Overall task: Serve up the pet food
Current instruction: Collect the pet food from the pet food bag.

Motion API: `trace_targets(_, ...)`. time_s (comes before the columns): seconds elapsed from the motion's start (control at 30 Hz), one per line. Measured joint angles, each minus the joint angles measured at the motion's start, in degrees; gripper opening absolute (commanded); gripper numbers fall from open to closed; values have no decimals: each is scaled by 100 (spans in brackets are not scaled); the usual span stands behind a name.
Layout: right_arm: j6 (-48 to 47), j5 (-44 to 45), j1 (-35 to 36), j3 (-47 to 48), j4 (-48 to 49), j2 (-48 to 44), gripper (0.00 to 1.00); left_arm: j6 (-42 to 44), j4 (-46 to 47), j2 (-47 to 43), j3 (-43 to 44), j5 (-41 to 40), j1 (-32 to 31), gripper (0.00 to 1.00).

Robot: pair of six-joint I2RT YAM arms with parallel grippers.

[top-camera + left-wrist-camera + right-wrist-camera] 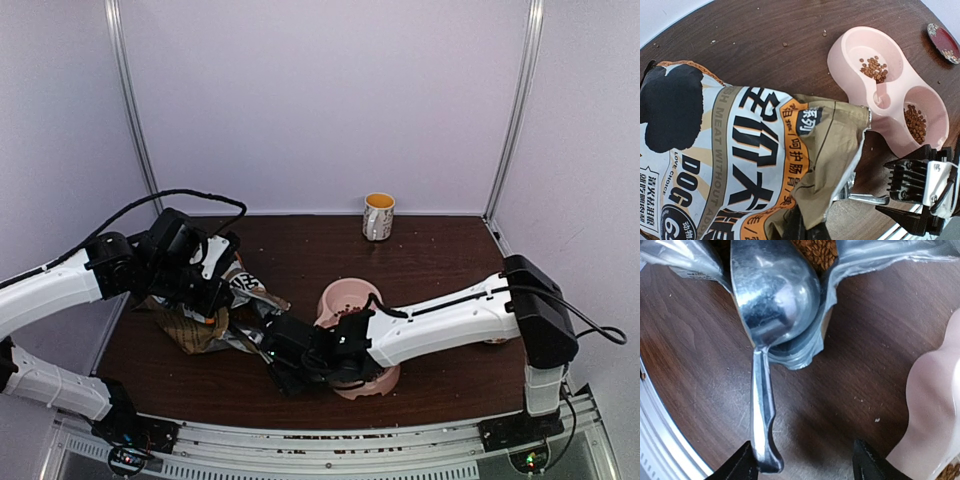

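Kibble [914,123], light and loose, sat in both wells of the bowl [840,55] and in the bag [740,150] our left end effector [807,230] clamped, so we judged the scoop handle [762,415], inside the parted right end effector [802,467], our hold.

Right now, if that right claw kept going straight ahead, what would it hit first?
Probably the metal scoop: its handle lies just ahead of the right gripper, beside one finger, and its bowl sits in the open mouth of the bag. Height is hard to judge.
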Motion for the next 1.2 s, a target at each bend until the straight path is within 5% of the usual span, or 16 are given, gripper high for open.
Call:
trace_targets(0.6, -1283, 1572, 481, -1886, 4332, -94, 46, -2, 4, 7, 0, -28, -4, 0)
trace_targets(1.2, -1871, 1836, 455, -1993, 5827, 577, 43, -20, 11, 11, 0, -52, -4, 0)
